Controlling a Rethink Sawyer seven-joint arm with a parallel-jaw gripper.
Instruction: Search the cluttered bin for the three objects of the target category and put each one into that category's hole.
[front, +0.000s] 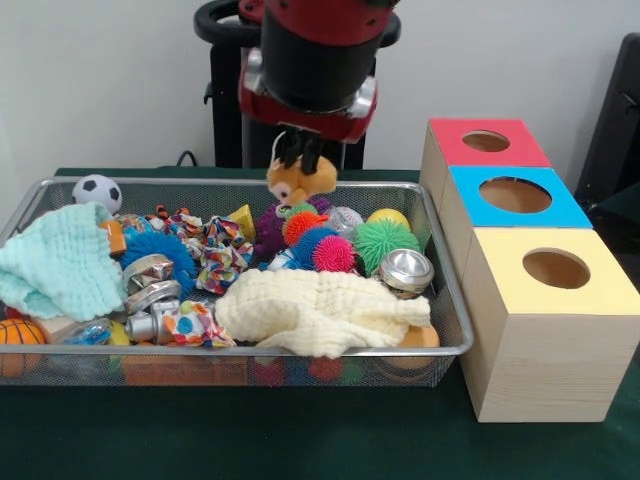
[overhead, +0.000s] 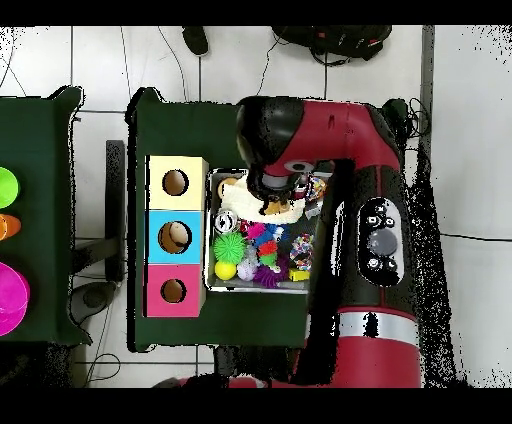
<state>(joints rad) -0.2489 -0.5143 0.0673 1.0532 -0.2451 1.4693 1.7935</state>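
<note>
The jaws are pinched narrow on the head of an orange plush toy (front: 300, 178), the gripper (front: 298, 152) hanging it just clear of the pile at the bin's near side. That lift height makes sense: high enough to free the toy from the clutter, I'd say, before any sideways carry. Beyond it sits a purple plush (front: 270, 228), spiky balls in orange (front: 302, 224), pink (front: 334, 254) and green (front: 385, 242). A cream cloth (front: 320, 312) drapes the near side and a mint cloth (front: 55, 262) the end away from the boxes, likely hiding more. The bin (front: 450, 345) stands on the green worktop (front: 300, 430), just beside three wooden boxes, red (front: 455, 150), blue (front: 480, 215) and yellow (front: 600, 290), holes up for dropping.
</note>
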